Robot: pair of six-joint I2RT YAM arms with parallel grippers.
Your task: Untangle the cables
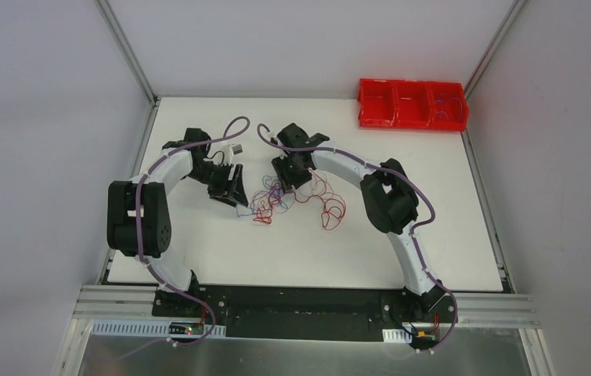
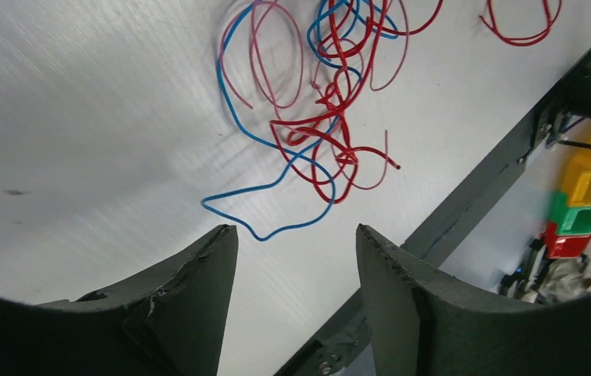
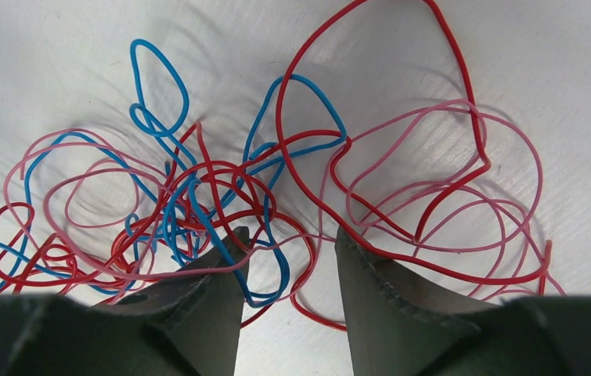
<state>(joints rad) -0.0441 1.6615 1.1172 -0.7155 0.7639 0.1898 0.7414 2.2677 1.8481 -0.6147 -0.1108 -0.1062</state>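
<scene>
There are two robot arms (image 1: 139,223) (image 1: 392,205), one red bin (image 1: 401,122) with three parts, and one messy bunch of cables (image 1: 265,205).

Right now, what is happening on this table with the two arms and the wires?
The robot is working on a tangle of thin red, blue and pink cables lying on the white table. The left gripper is open just short of the tangle, holding nothing. The right gripper is open low over the knot; nothing looks clamped.
</scene>
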